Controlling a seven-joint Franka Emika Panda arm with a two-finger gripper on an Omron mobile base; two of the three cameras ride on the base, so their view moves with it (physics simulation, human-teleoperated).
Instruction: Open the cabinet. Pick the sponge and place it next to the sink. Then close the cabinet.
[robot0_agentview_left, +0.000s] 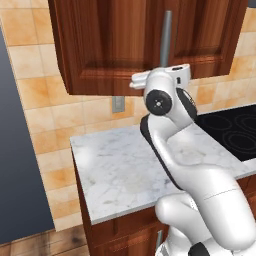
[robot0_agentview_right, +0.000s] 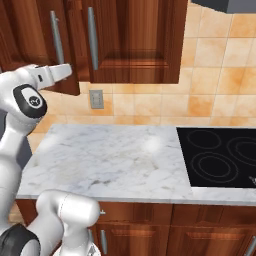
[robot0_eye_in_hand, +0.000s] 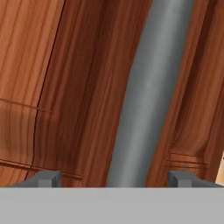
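White arm raised, gripper (robot0_eye_in_hand: 114, 178) spread astride cabinet (robot0_eye_in_hand: 65, 87) handle (robot0_eye_in_hand: 146, 96)

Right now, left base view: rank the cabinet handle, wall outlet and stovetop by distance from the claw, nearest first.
1. Cabinet handle: right at the claw, between its open tips in the hand view.
2. Wall outlet: on the tiles below the cabinet, to the left.
3. Stovetop: low, far right on the counter.
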